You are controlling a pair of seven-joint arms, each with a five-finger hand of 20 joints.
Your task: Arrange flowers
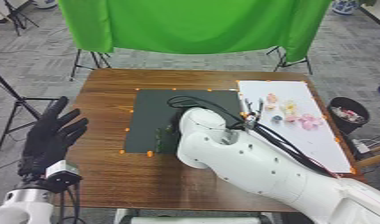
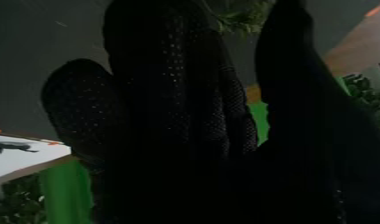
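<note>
A two-armed robot works at a brown wooden table (image 1: 106, 185), where pink, peach and pale yellow flowers (image 1: 309, 121) lie loosely grouped at two o'clock on a white sheet (image 1: 320, 145). The right arm comes in from five o'clock, its right hand (image 1: 176, 121) low over the black mat (image 1: 155, 107), partly hidden behind the white forearm. The right wrist view shows that hand partly open, its gloved fingers curled and the thumb set apart from them. Thin greenery (image 1: 158, 141) is on the mat near the hand, toward seven o'clock from it; whether the two touch cannot be told. At nine o'clock, the left hand (image 1: 49, 137) is raised at the table's edge, open, with fingers extended and slightly spread (well apart from the blooms). Orange markers dot the borders of mat and sheet. A dark bin (image 1: 348, 111) stands off the table at three o'clock, and green cloth (image 1: 186, 25) hangs at twelve.
</note>
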